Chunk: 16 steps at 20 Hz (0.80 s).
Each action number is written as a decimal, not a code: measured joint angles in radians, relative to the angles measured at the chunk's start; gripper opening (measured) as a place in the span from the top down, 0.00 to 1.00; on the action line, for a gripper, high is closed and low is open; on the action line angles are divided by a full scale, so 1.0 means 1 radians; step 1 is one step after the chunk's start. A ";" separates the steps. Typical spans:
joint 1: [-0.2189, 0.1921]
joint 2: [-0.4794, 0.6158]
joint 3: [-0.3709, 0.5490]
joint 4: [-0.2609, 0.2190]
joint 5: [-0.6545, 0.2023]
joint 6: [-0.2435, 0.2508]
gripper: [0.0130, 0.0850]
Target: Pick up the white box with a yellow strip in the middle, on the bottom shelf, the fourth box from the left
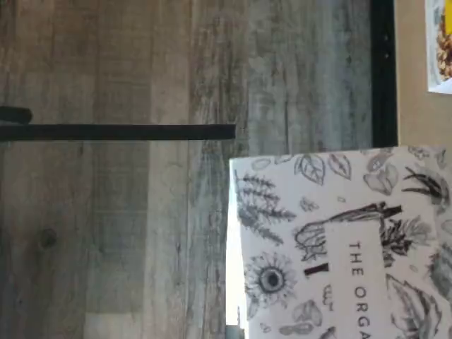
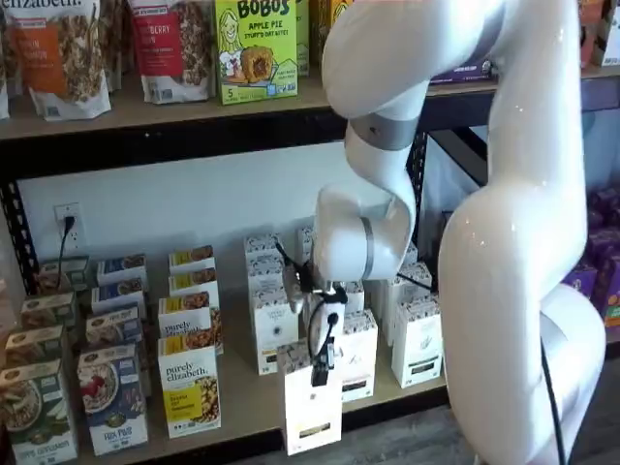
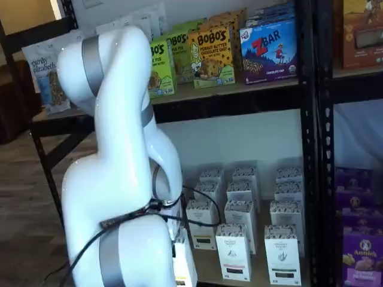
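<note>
Claw (image 2: 320, 373) clamped on white box (image 2: 312, 412), clear of tan bottom shelf (image 2: 242, 402), grey wood floor (image 1: 106, 212)

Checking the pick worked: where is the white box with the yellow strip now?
In a shelf view the white box hangs in the gripper, off the bottom shelf, in front of the other white cartons.

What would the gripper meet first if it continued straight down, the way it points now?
The gripper is shut on the white box, which hangs out in front of the bottom shelf. Below the box only wood floor shows, so probably the floor; depth is unclear.
</note>
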 joint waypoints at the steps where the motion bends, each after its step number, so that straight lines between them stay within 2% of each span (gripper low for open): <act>1: 0.000 -0.015 0.008 -0.023 0.006 0.023 0.44; 4: 0.005 -0.069 0.040 -0.085 0.014 0.090 0.44; 7: 0.010 -0.112 0.061 -0.107 0.031 0.119 0.44; 11: 0.009 -0.156 0.081 -0.169 0.053 0.179 0.44; 16: 0.008 -0.207 0.100 -0.224 0.073 0.233 0.44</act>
